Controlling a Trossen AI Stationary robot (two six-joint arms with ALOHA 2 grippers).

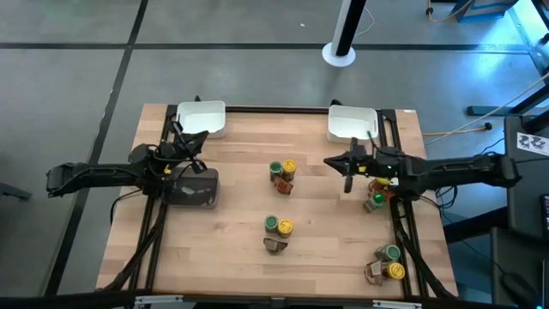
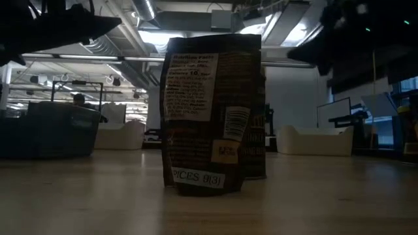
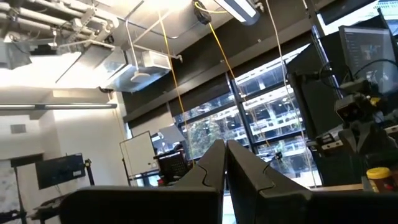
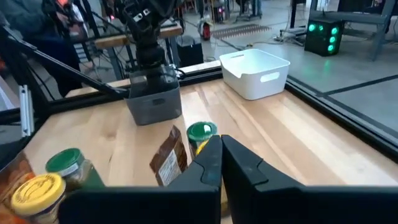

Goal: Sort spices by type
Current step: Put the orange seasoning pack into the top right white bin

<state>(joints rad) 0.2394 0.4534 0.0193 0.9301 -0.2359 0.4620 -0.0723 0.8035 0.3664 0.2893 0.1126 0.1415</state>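
Left gripper (image 1: pixel 200 137), jaws closed and empty, above the dark tray (image 1: pixel 193 187). Spices (image 1: pixel 282 172) stand in four clusters from mid-counter (image 1: pixel 240 257) to its right edge. Right gripper (image 1: pixel 330 161), jaws closed, empty, near the right white tray (image 1: pixel 352 123).

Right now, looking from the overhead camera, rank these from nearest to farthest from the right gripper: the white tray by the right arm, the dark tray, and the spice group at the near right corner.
1. White tray, at the far edge just beyond the right gripper, nearest.
2. Corner spice group, at the table's near right corner.
3. Dark tray, across the table under the left arm, farthest.
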